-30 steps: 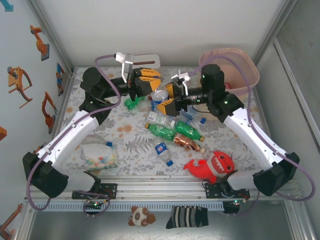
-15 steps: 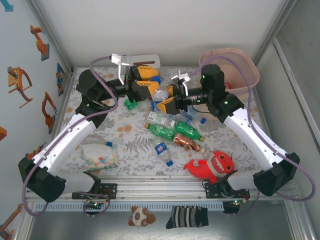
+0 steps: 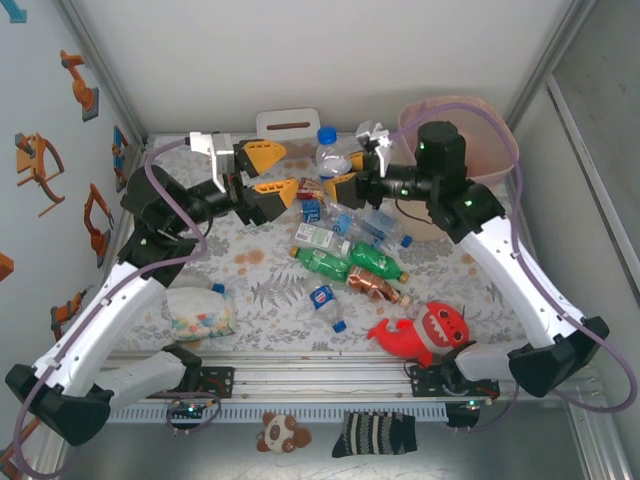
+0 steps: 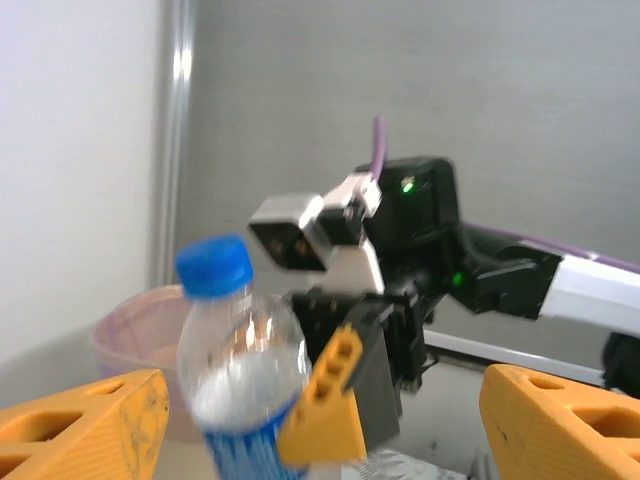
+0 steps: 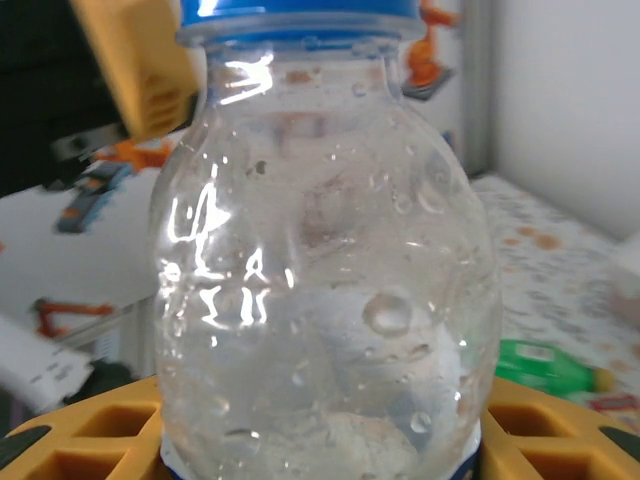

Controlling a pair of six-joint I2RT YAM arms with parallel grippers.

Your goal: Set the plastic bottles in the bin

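Note:
My right gripper (image 3: 336, 172) is shut on a clear plastic bottle (image 3: 328, 158) with a blue cap, held upright above the table's back middle. In the right wrist view this bottle (image 5: 320, 280) stands between the yellow fingers (image 5: 75, 440). My left gripper (image 3: 268, 170) is open and holds nothing, just left of the bottle. Its wrist view has the held bottle (image 4: 238, 350) ahead between its fingers (image 4: 85, 430). The beige bin (image 3: 488, 128) with its pink liner stands at the back right, behind the right arm. More bottles lie mid-table: green ones (image 3: 323, 263), (image 3: 378, 258), a copper one (image 3: 375, 287), clear ones (image 3: 322, 237).
A clear bag of pastel bits (image 3: 198, 310) lies front left. A red plush shark (image 3: 425, 333) lies front right. A white box with a slot (image 3: 287, 122) leans at the back wall. A small blue-labelled bottle (image 3: 325, 298) lies near the front middle.
The left gripper opened, let the clear bottle go and drew back to the left. The right gripper closed on that bottle and lifted it up and back.

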